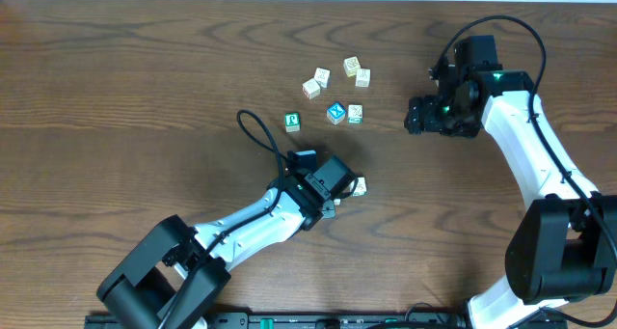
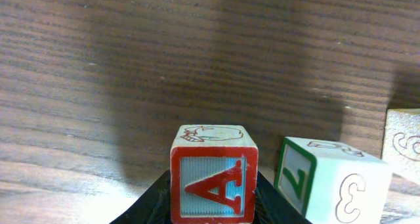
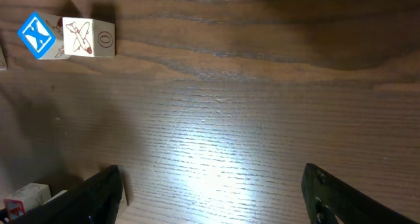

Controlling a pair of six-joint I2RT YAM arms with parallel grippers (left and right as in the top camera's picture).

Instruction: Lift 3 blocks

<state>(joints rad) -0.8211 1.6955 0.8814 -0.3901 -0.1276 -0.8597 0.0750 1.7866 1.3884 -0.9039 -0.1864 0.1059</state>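
A red-faced block (image 2: 213,184) with the letter A sits between the black jaws of my left gripper (image 2: 213,201), which is part open. The frame's lower edge cuts off its underside, so whether it rests on the table does not show. Just to its right stands a pale block with green marks (image 2: 325,184), and a cream block (image 2: 403,145) shows at the right edge. In the overhead view the left gripper (image 1: 337,194) covers the red block, with a pale block (image 1: 359,186) beside it. My right gripper (image 3: 213,184) (image 1: 416,117) hangs open over bare wood.
Several more cubes lie in a cluster at the back centre (image 1: 337,78), with a blue-faced cube (image 1: 335,112) (image 3: 36,35) and a green-faced cube (image 1: 292,122) nearer. A pale cube with a drawing (image 3: 88,38) sits beside the blue one. A black cable (image 1: 255,131) loops left of the left arm.
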